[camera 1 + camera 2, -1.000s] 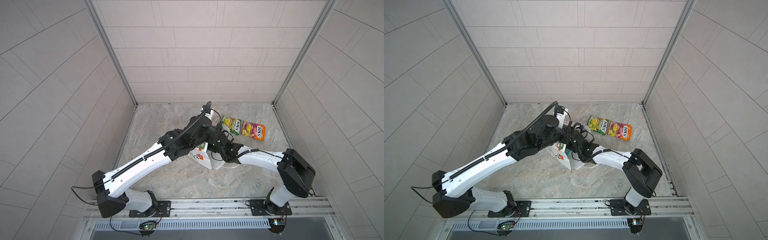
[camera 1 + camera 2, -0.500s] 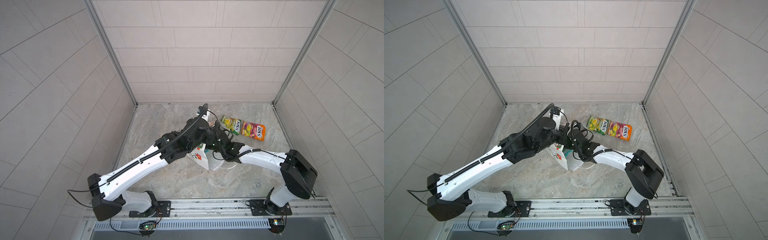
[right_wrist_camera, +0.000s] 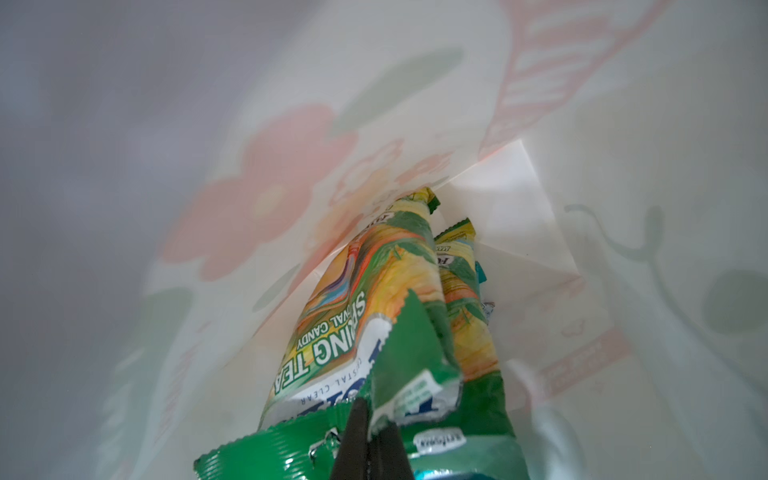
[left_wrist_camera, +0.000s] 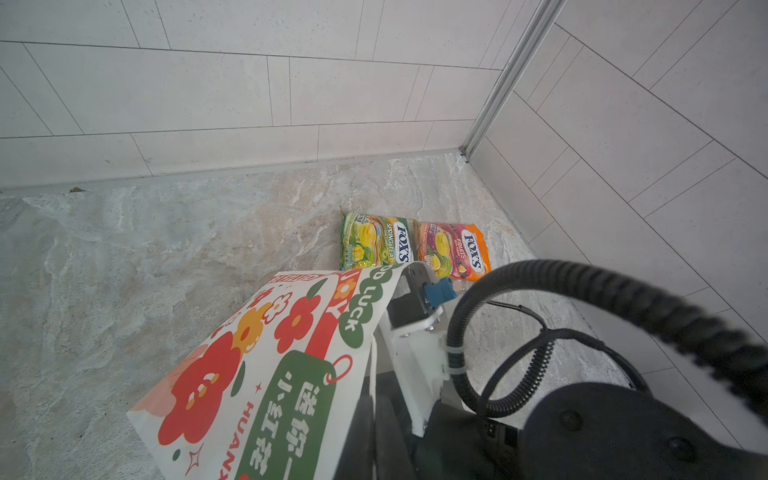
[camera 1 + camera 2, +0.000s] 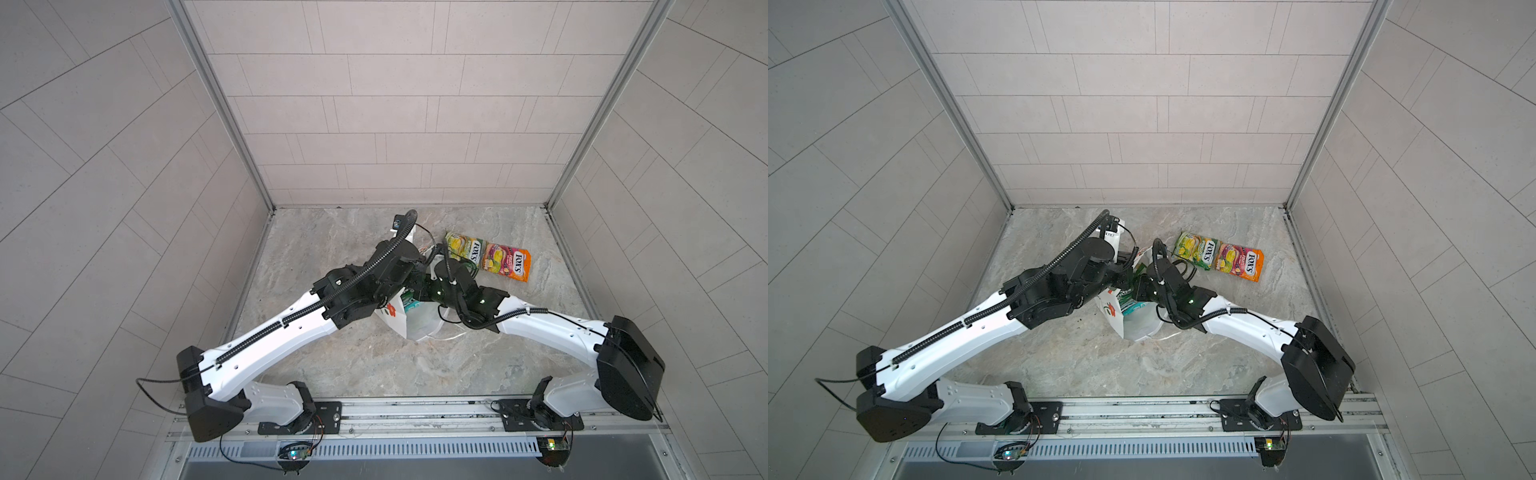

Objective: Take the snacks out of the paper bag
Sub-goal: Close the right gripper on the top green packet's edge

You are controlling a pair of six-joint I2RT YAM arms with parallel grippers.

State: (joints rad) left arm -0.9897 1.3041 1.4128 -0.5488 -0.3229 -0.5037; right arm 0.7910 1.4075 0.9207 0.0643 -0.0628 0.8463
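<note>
Floor (image 5: pixel 332 361): grey marble-look, tiled walls (image 5: pixel 395 104) round it.
Paper bag (image 5: pixel 392 316): white w/ red flower, mid-floor betw. both arms.
L gripper: jaws together by bag rim; contact hidden.
R gripper (image 3: pixel 372 419): inside bag, clamped on green pkt (image 3: pixel 365 340) top edge.
Pkts out: green-yellow pkt (image 5: pixel 465 249) & orange-pink pkt (image 5: pixel 505 262), flat, touching, behind bag.

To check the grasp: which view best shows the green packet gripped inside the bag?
Right wrist view: the green packet is close, pinched by the right gripper. In both top views arms hide it; the left wrist view shows only the paper bag.
</note>
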